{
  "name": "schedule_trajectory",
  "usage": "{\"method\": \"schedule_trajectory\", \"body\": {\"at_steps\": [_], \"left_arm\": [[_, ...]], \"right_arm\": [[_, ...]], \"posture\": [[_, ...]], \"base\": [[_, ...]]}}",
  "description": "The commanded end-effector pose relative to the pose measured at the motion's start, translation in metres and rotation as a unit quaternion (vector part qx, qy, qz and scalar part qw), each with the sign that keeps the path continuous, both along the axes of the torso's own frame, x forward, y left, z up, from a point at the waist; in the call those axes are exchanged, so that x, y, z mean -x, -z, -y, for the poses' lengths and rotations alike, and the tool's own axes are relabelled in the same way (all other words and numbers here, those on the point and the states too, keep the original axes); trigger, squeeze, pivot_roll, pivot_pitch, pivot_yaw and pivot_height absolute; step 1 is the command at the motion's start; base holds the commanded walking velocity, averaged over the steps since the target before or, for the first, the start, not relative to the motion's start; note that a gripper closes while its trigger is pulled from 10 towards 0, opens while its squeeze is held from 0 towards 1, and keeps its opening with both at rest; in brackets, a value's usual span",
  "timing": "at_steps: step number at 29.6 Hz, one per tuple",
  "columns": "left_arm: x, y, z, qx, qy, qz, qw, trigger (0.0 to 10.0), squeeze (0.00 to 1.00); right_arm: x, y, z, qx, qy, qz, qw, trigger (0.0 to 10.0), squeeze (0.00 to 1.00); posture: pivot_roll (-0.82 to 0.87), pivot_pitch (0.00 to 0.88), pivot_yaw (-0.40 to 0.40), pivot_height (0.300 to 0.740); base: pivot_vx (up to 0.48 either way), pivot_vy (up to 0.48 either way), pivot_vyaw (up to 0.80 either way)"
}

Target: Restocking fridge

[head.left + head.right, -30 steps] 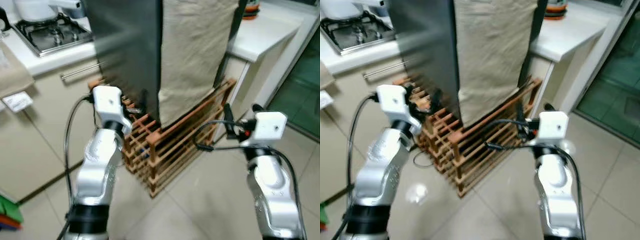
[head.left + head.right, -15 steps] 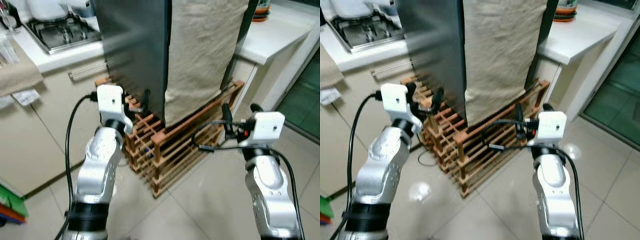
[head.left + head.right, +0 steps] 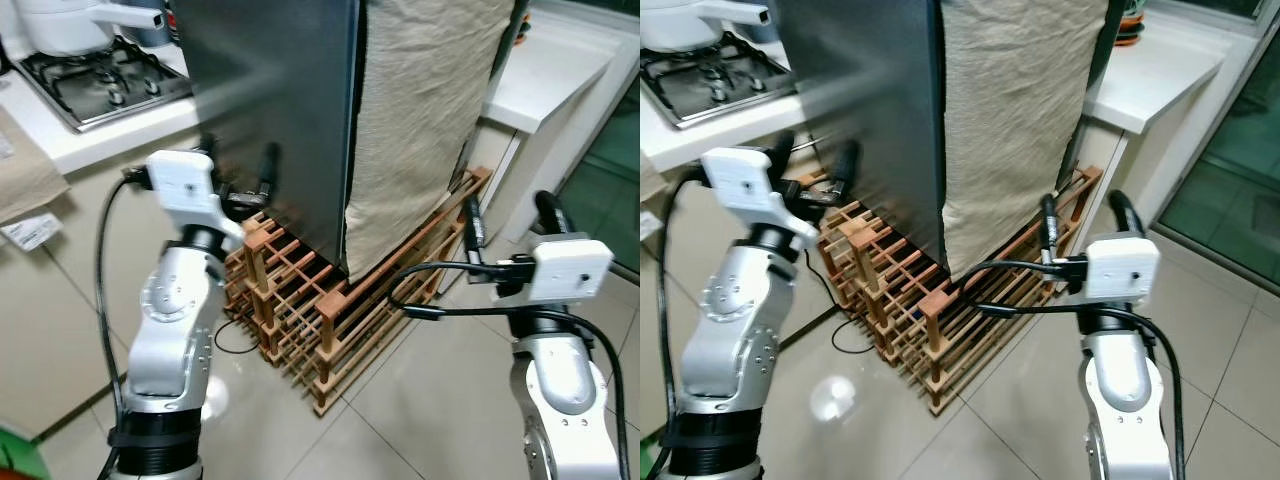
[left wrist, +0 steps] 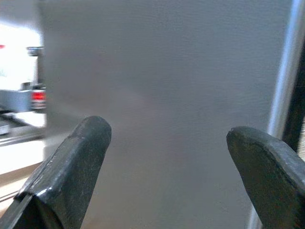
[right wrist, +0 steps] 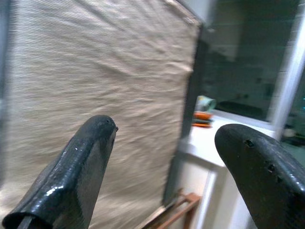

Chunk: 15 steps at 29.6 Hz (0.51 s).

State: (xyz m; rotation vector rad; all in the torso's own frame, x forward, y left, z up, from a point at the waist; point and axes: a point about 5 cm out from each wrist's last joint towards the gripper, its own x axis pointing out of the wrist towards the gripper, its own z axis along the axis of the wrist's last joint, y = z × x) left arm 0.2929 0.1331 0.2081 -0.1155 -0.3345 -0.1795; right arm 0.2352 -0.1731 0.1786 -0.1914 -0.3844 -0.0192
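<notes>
No legible text.
Paper slip (image 3: 32, 230) at left edge of frame has print, too blurred to read.

count: one fridge (image 3: 270, 90), one beige cloth (image 3: 420, 110) draped on it, one wooden rack (image 3: 320, 300) at its foot, one stove (image 3: 95, 80), two grippers—left gripper (image 3: 240, 170), right gripper (image 3: 505, 220).

The right gripper (image 5: 162, 167) is holding its black fingers (image 5: 81, 176) spread wide, facing a beige cloth (image 5: 95, 86) hanging beyond them.
</notes>
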Motion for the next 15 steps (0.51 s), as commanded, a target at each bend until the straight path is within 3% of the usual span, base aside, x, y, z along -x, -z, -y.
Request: {"method": "schedule_trajectory", "body": {"at_steps": [1, 9, 11, 15], "left_arm": [[0.001, -0.004, 0.008, -0.001, 0.014, 0.009, 1.0, 10.0, 0.0], [-0.002, -0.003, 0.021, -0.009, 0.06, -0.009, 0.998, 10.0, 0.0], [-0.004, 0.003, 0.03, -0.003, 0.096, -0.045, 0.994, 10.0, 0.0], [-0.006, 0.008, 0.036, -0.002, 0.128, -0.071, 0.989, 10.0, 0.0]], "right_arm": [[-0.003, -0.001, 0.007, 0.001, 0.016, 0.001, 1.0, 10.0, 0.07], [-0.01, 0.001, 0.01, -0.013, 0.021, -0.01, 1.0, 10.0, 0.06], [-0.009, 0.006, 0.015, -0.031, 0.035, -0.024, 0.999, 10.0, 0.07], [-0.005, 0.017, 0.027, -0.042, 0.059, -0.05, 0.996, 10.0, 0.07]], "posture": [[-0.12, 0.0, 0.009, 0.74], [-0.12, 0.0, 0.007, 0.74], [-0.12, 0.0, 0.005, 0.74], [-0.13, 0.0, 0.009, 0.74]], "base": [[0.0, 0.0, 0.0], [0.0, 0.0, 0.0], [0.0, 0.0, 0.0], [0.0, 0.0, 0.0]]}}
